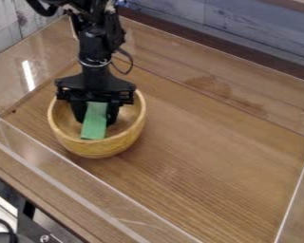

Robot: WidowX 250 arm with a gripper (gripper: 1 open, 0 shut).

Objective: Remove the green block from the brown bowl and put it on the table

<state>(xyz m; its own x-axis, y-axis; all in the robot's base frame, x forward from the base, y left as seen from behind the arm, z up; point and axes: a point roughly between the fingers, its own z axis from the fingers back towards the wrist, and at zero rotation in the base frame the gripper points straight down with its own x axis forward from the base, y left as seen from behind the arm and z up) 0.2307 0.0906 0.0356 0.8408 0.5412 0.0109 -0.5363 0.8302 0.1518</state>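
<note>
The brown bowl (68, 135) sits at the left of the table (205, 133). My gripper (94, 106) hangs straight down over the bowl, its black fingers (67, 99) reaching inside the rim. The green block (94, 122) stands tilted between the fingers, upper end up in the jaws and lower end at the bowl's front rim. The jaws look closed on the block's upper part, though the contact itself is hard to make out.
Clear acrylic walls (22, 66) line the table's edges, close to the bowl on the left and front. Open wood surface stretches to the right of the bowl. A grey plank wall (243, 28) runs along the back.
</note>
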